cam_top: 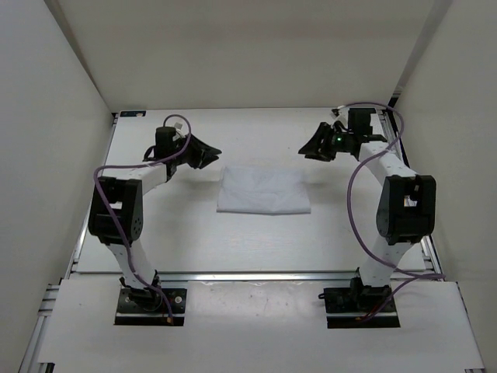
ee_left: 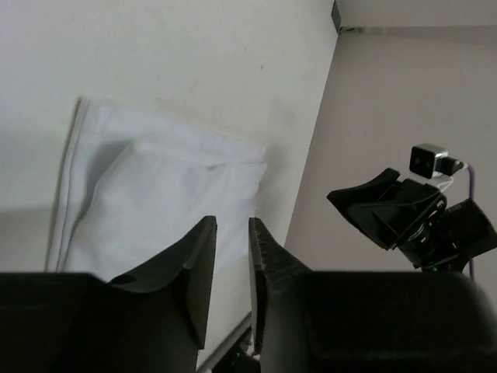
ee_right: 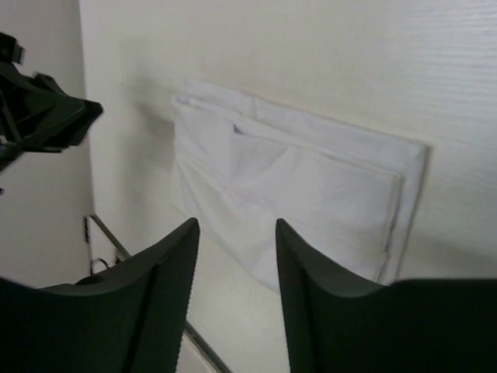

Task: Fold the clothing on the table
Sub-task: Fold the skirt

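The black fingers (ee_left: pixel 194 272) of the left gripper (cam_top: pixel 213 152) and right gripper (cam_top: pixel 308 150) are apart, holding nothing, and the soft white folded cloth (cam_top: pixel 262 191) lies in the middle of the flat off-white table (cam_top: pixel 186 233).

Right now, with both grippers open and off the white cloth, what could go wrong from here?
1. The clothing lies in layers with edges out of line; another fold would likely keep that skew.
2. The left gripper and right gripper face each other near its far corners; closing in together, they might collide.
3. A shallow pinch may lift only the top layer.
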Available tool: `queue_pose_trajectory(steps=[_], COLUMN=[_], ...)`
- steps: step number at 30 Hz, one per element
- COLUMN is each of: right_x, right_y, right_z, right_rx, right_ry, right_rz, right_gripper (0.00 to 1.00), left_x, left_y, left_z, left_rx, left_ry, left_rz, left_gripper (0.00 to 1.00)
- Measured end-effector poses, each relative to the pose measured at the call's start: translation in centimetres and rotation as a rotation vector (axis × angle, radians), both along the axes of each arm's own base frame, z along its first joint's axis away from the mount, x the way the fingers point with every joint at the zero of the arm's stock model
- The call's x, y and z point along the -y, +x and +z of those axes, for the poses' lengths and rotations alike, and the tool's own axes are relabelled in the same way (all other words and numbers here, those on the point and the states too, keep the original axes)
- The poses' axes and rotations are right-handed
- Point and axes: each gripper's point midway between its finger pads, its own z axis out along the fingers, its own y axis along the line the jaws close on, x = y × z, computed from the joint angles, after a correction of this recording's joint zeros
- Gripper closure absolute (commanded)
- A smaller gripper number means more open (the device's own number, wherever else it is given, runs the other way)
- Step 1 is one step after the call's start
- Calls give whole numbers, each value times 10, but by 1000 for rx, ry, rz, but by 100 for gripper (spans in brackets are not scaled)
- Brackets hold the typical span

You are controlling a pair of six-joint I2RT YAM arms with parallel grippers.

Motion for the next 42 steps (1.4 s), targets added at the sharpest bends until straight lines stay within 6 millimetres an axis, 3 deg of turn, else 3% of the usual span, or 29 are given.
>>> queue_pose_trajectory(steps=[4,8,12,17,22,29,31,32,37,42], right_x=[-23,-1,33,50,55,48,45,43,38,35], right_y=[-33,-67,-96,-110,-104,-94,-88,-85,-76,-78], right_z=[-6,-29,-56,-72,-81,-108,-108,-107,-104,-118], right_rx=[7,-61,-150,-199,-221,-297,-289,-284,-257,-300], right_ry=[-103,-170,-197,-194,-151,-120,-113,-110,-101,-92], right_rz=[84,56,-19,-49,-49,-22,-13,-10,-2,2], right_gripper=[46,46,44,41,39,40,40,40,41,42], left_x=[-1,20,34,7,-21,-32,-33,-33,-34,-33], left_y=[-48,-95,-118,-109,-88,-92,-95,-98,-101,-97], left_z=[-8,-24,-43,-59,-63,-100,-106,-109,-117,-118], left_rx=[-18,-38,-46,-48,-25,-100,-112,-115,-135,-130], left_ry=[21,85,213,449,610,696,683,670,602,578], left_rz=[-46,-144,-223,-181,-125,-141,-145,-151,-148,-146], left_gripper=[100,100,100,100,100,100,89,73,80,86])
